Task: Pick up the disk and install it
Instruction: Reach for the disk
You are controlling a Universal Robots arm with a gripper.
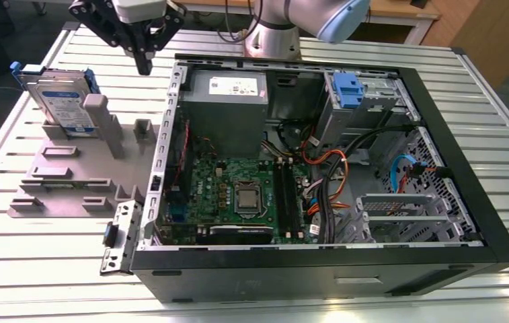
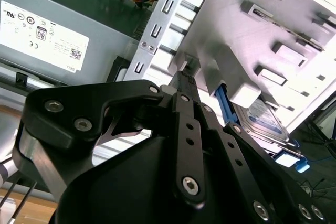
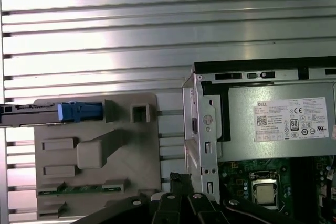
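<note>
The disk (image 1: 60, 101), silver-grey with a white and blue label and a blue bracket, stands on its edge in a slot of the grey holder (image 1: 74, 176) at the exterior view's left. The first wrist view has it edge-on (image 3: 50, 114), and the second wrist view catches its label (image 2: 265, 120). My gripper (image 1: 144, 66) hangs above the table between the disk and the open computer case (image 1: 326, 259), a little to the disk's right. Its black fingers (image 2: 185, 80) are shut together with nothing between them and touch nothing.
Inside the case are a grey power supply box (image 1: 227, 94) with a white sticker, a green motherboard (image 1: 236, 195), cables and a drive bay with a blue latch (image 1: 347, 91). The arm's base (image 1: 272, 37) stands behind the case on the slatted metal table (image 1: 39, 276).
</note>
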